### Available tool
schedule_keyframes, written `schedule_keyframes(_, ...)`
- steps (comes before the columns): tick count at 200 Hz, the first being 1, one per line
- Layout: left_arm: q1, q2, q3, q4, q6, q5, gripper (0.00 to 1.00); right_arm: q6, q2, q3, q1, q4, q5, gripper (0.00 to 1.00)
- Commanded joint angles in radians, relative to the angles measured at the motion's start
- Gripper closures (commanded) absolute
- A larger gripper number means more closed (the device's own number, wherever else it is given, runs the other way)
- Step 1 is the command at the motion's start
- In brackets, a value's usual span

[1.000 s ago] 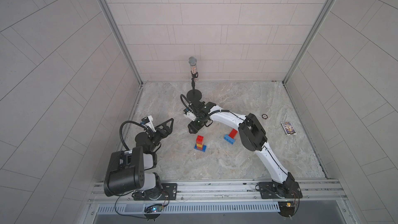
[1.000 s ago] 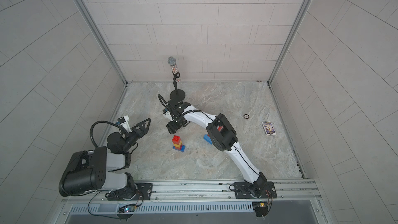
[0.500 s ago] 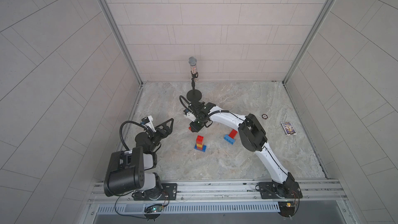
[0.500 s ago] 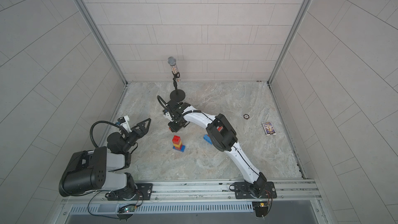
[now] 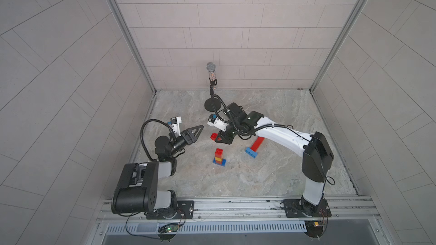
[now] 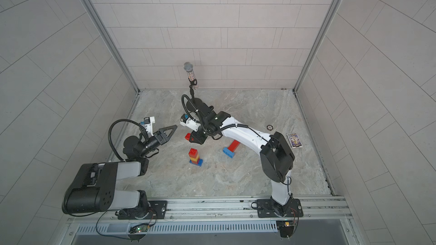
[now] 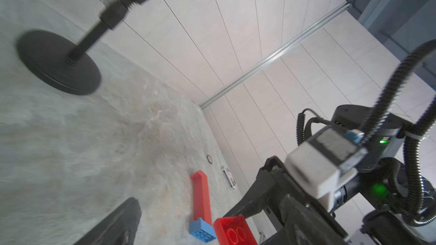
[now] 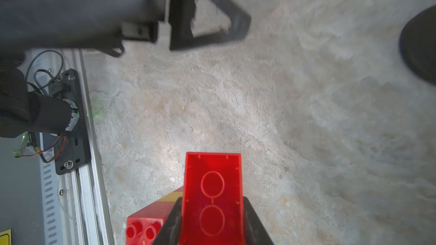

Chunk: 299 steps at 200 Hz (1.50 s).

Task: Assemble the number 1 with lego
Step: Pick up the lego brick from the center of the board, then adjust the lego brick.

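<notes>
Your right gripper (image 8: 212, 229) is clamped on a red brick (image 8: 212, 192), which juts past the fingertips with its long axis in line with the fingers. The stack (image 5: 219, 157) stands upright just beside it, toward the rail (image 5: 236, 205), so the right arm is much the nearer. The left gripper (image 5: 199, 128) hangs off to the side, fingers wide apart and empty. The right wrist view shows the brick's hollow underside, with 2 rings, facing the camera, and the stack's studded red top (image 8: 144, 229) close by. Both top views show only a red corner poking out from under the gripper, but they do give the stack's blue base, yellow and red tiers.
</notes>
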Motion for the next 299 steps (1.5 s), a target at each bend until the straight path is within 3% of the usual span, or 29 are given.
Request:
schedule_keyframes(1,-0.077,-0.027,0.072,0.035,-0.122,0.038,0.0,-0.073,-0.084,-0.084,0.0,0.08,0.023,1.0)
schedule_keyframes(21,-0.136,-0.094,0.101,0.034,-0.184,0.039,0.0,-0.102,-0.209,-0.213,-0.001,0.211,0.077,1.0)
schedule_keyframes(41,-0.146,-0.136,0.095,0.03,-0.243,0.001,0.0,-0.148,-0.332,-0.337,0.0,0.318,0.1,1.0)
schedule_keyframes(58,-0.152,-0.134,0.112,-0.019,-0.284,0.04,0.0,-0.177,-0.411,-0.416,0.0,0.389,0.111,1.0)
schedule_keyframes(90,-0.197,-0.058,0.124,-0.007,-0.352,0.103,0.0,-0.243,-0.448,-0.456,0.002,0.411,0.083,1.0)
schedule_keyframes(108,-0.2,-0.04,0.095,-0.006,-0.354,0.082,0.0,-0.292,-0.453,-0.495,0.014,0.476,0.067,1.0)
schedule_keyframes(127,-0.2,-0.044,0.074,-0.067,-0.302,0.057,0.0,-0.311,-0.431,-0.489,0.016,0.492,0.063,1.0)
schedule_keyframes(151,-0.203,-0.101,0.084,-0.265,-0.169,0.046,0.0,-0.318,-0.377,-0.443,0.017,0.463,0.044,1.0)
schedule_keyframes(183,-0.206,-0.299,0.145,-0.827,0.158,-0.052,0.0,-0.321,-0.323,-0.403,0.019,0.459,0.024,1.0)
schedule_keyframes(197,-0.206,-0.405,0.159,-0.975,0.265,-0.108,0.0,-0.317,-0.305,-0.389,0.019,0.459,0.02,1.0)
schedule_keyframes(224,-0.201,-0.581,0.133,-1.078,0.29,-0.3,0.0,-0.313,-0.284,-0.369,0.022,0.458,0.012,1.0)
schedule_keyframes(241,-0.201,-0.651,0.105,-1.135,0.194,-0.471,0.0,-0.308,-0.278,-0.36,0.023,0.457,0.008,1.0)
schedule_keyframes(253,-0.197,-0.674,0.071,-1.108,0.153,-0.518,0.0,-0.304,-0.274,-0.358,0.023,0.458,0.004,1.0)
schedule_keyframes(286,-0.197,-0.573,0.026,-0.827,0.152,-0.354,0.0,-0.295,-0.252,-0.337,0.027,0.453,-0.015,1.0)
schedule_keyframes(299,-0.197,-0.512,0.038,-0.797,0.157,-0.3,0.16,-0.298,-0.235,-0.32,0.032,0.445,-0.017,1.0)
